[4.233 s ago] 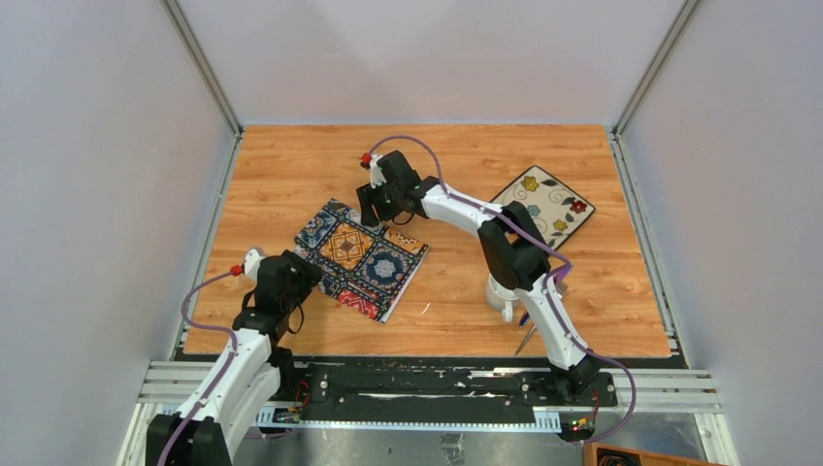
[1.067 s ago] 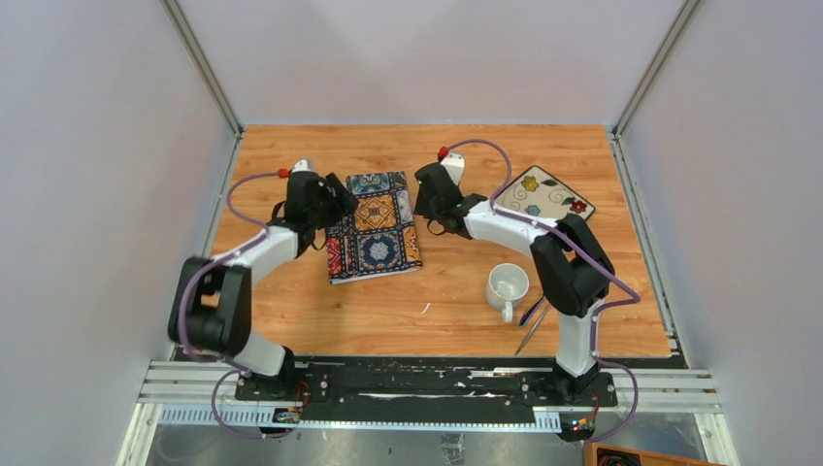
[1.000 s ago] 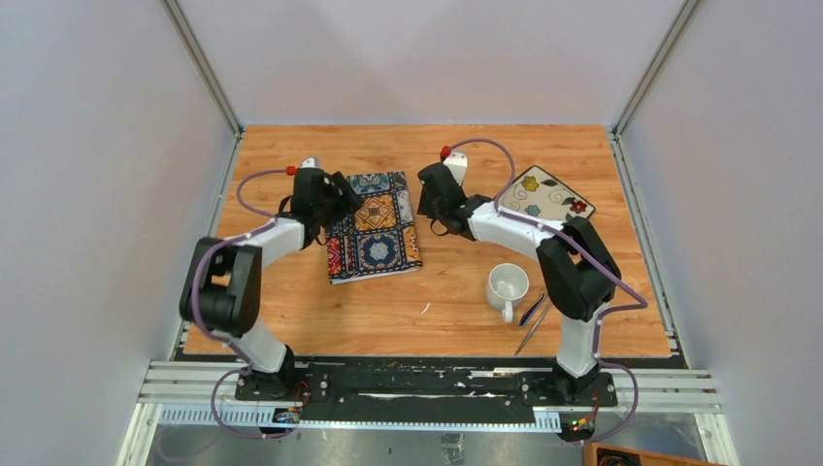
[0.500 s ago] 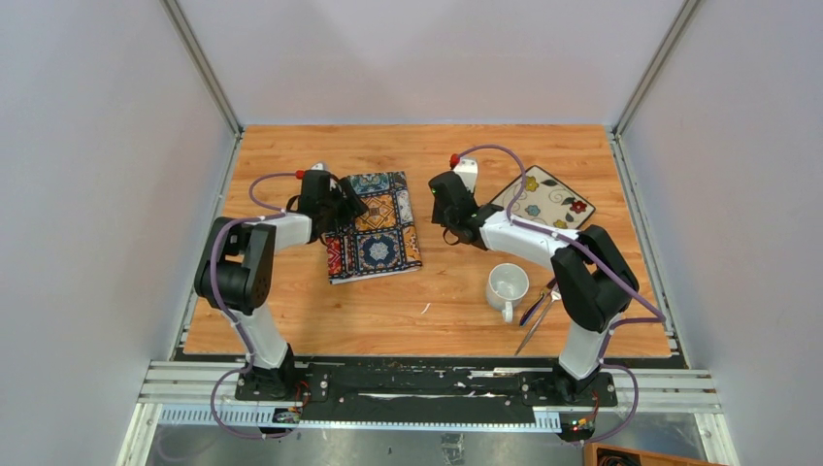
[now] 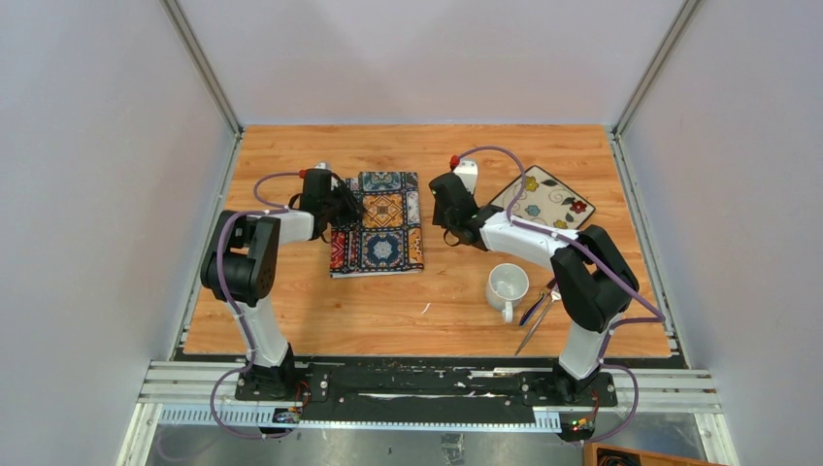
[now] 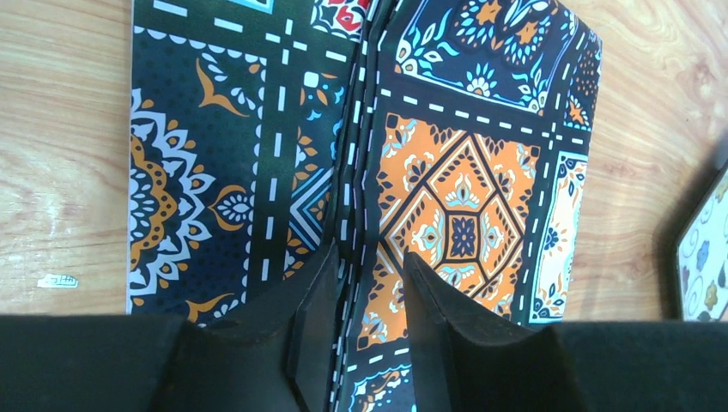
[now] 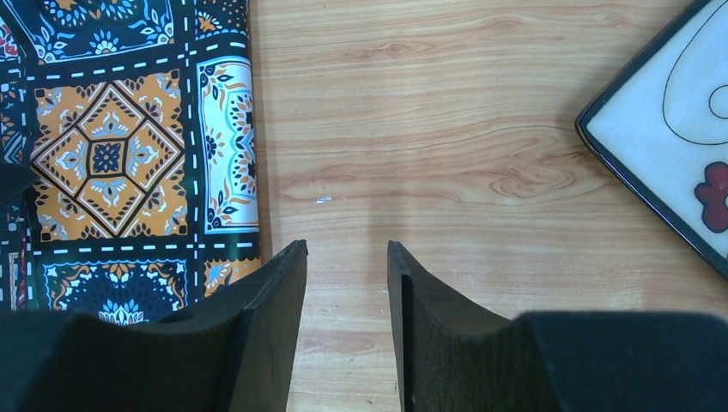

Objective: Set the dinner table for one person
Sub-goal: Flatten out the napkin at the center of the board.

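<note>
The left gripper (image 6: 369,257), narrow, is straddling the fold of the placemat (image 6: 464,197) to spread it, grip uncertain; the right gripper (image 7: 345,249) is hovering half-open and empty just beside it.

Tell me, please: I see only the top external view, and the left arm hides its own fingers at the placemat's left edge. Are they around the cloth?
Observer: In the left wrist view the left fingers stand on either side of a raised ridge of the placemat. I cannot tell whether they pinch it.
Operator: Is the placemat flat there?
Observer: No. That ridge shows several cloth edges stacked together, running between the fingers.
Operator: Do the right fingers hold anything?
Observer: No. In the right wrist view the right fingers are apart over bare wood of the dinner table, with nothing between them.
</note>
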`<state>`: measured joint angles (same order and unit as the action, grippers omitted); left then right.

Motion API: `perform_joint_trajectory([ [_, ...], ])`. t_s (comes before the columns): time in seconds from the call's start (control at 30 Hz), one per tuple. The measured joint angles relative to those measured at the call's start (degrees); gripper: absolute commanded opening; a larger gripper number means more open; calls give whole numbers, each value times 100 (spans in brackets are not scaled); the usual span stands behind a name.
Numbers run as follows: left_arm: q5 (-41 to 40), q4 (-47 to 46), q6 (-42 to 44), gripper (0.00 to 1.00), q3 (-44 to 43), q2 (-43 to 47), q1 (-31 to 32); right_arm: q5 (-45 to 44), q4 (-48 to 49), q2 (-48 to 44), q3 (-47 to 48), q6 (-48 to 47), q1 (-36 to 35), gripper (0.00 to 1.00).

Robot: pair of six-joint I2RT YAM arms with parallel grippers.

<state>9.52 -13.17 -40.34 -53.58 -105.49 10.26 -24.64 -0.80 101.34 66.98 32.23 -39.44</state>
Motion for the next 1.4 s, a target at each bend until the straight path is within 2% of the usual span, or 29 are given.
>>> perform_joint_trajectory([
  [0.1,68,22,-4,19,0,-11,0,20,2,0,0,0,0,44],
  [0.13,81,35,0,6,0,-17,0,22,2,0,0,0,0,44],
  [0.17,90,46,4,0,0,-24,0,24,2,0,0,0,0,43],
  [0.73,439,109,166,0,-35,122,63,155,35,105,0,2,0,42],
  [1.17,850,348,94,0,-881,280,671,87,70,52,-205,-52,0,41],
  [1.4,807,669,79,0,-1543,114,1250,-175,66,-437,-411,-188,0,41],
])
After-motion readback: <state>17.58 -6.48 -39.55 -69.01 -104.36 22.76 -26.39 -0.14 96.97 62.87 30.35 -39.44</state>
